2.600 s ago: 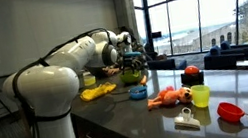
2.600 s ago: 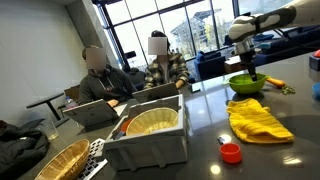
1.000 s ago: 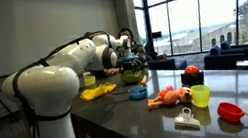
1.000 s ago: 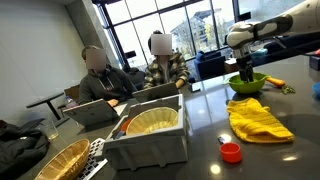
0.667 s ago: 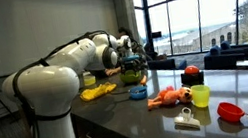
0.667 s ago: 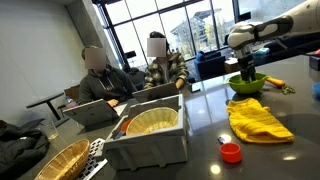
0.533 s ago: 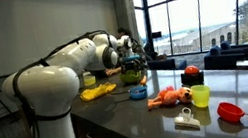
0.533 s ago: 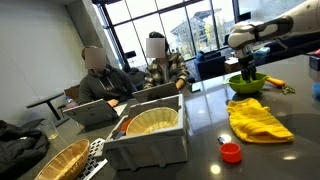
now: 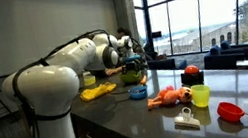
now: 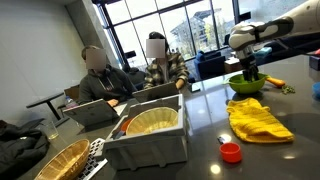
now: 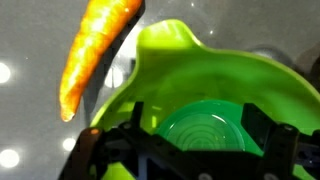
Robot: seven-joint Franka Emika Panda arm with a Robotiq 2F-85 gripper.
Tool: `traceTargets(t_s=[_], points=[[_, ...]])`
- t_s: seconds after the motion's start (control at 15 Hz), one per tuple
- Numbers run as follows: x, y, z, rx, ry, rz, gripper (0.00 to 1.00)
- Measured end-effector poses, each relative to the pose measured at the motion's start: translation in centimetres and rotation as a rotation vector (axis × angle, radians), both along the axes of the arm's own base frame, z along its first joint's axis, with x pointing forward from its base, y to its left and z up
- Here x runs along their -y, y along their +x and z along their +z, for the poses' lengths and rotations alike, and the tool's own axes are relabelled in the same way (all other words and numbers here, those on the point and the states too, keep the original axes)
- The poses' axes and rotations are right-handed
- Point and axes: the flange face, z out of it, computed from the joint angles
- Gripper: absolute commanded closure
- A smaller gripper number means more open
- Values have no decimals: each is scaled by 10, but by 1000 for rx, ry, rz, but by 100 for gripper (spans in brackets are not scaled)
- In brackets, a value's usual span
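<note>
Room: glazed office space, tall window wall (image 9: 205,5) in dark frames.

Counter (image 10: 195,150): long, dark, polished slab; its surface mirrored lights and objects.

Franka arm (image 9: 51,86): white, rounded, glossy shells, stretched along the counter toward the window end.

Bin (image 10: 150,145): grey moulded plastic, rectangular, near the counter's front edge in an exterior view; it held a round woven basket (image 10: 153,122).

Cloth (image 10: 258,120): yellow, soft, rumpled, lying flat on the counter near the bin and the bowl.

Bowl (image 10: 245,84): bright green, smooth plastic, wavy rim, ringed flat floor (image 11: 205,125) in the wrist view; it stood toward the counter's far end, directly under the gripper.

Gripper (image 10: 247,72): black, pointing down, fingers (image 11: 110,150) spread apart and empty, hanging over the bowl's hollow; contact with the rim could not be told.

Carrot (image 11: 95,50): orange, tapered, ridged, lying on the counter just beside the bowl's outer wall.

Cap (image 10: 231,152): red, round, small, near the front edge.
</note>
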Motion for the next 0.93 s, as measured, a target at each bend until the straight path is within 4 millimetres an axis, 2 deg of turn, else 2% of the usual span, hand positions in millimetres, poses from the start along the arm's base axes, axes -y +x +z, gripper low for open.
traceTargets(t_s=[0.4,0.47,0.6,0.67,0.93], points=[[1,-3,-6,-26,-9,-1,0],[1,-3,-7,-27,-10,-1,3],[0,-3,-8,-30,-11,0,27],[0,-4,-8,-35,-12,1,30],[0,-5,-10,-40,-14,1,62]])
